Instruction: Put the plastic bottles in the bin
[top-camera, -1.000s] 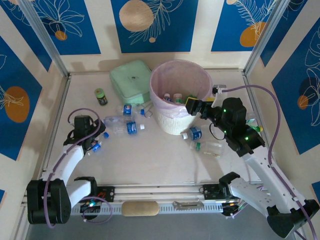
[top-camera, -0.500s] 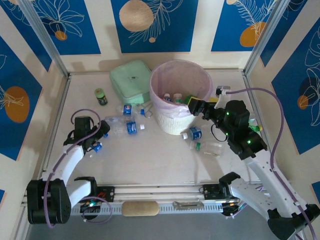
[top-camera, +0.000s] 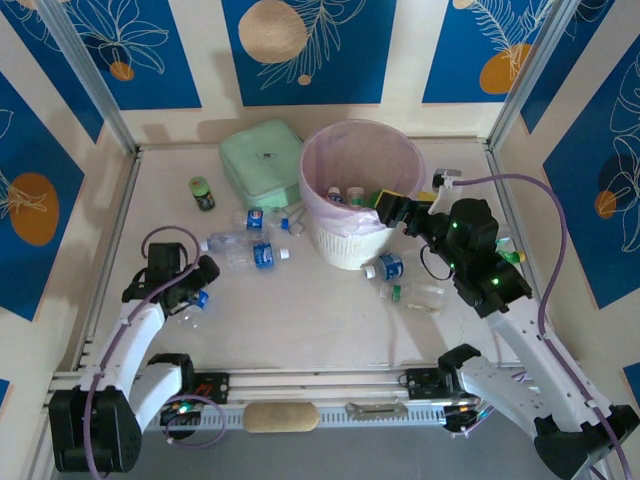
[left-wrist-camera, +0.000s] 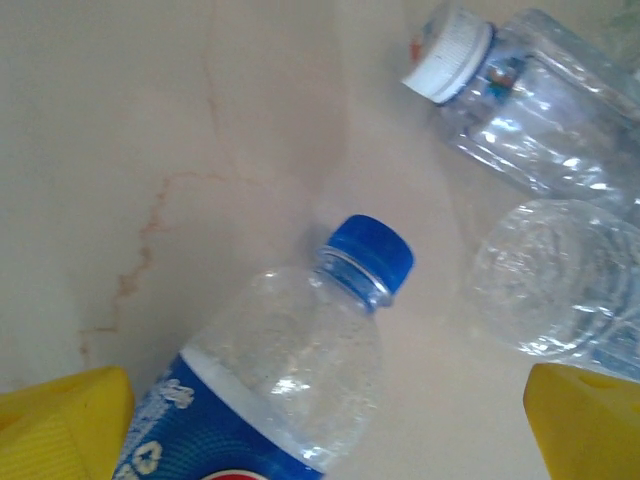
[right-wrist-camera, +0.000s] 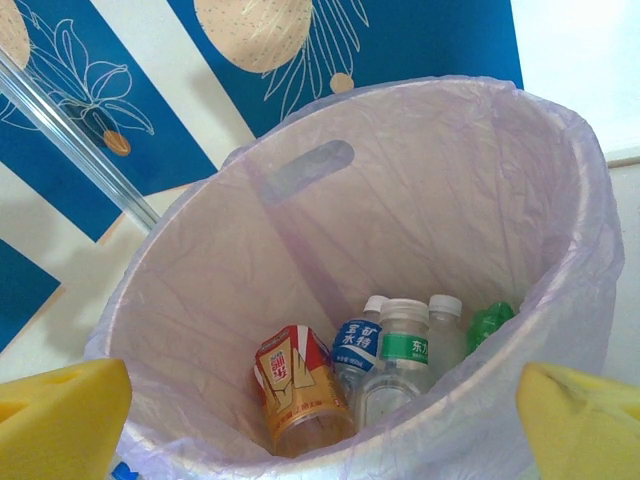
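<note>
My left gripper stands wide apart astride a blue-capped bottle lying on the table, cap toward 1 o'clock. Clamping on its tapering shoulder could squirt it into the neighbouring bottles at 2 o'clock. My right gripper hangs spread and empty over the bin, which holds a red can, white-capped bottles and what looks like a green one

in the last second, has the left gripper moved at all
Yes. The left gripper has drawn back toward the near edge of the table, farther from the dark jar, its jaws open over a blue-capped bottle.
</note>
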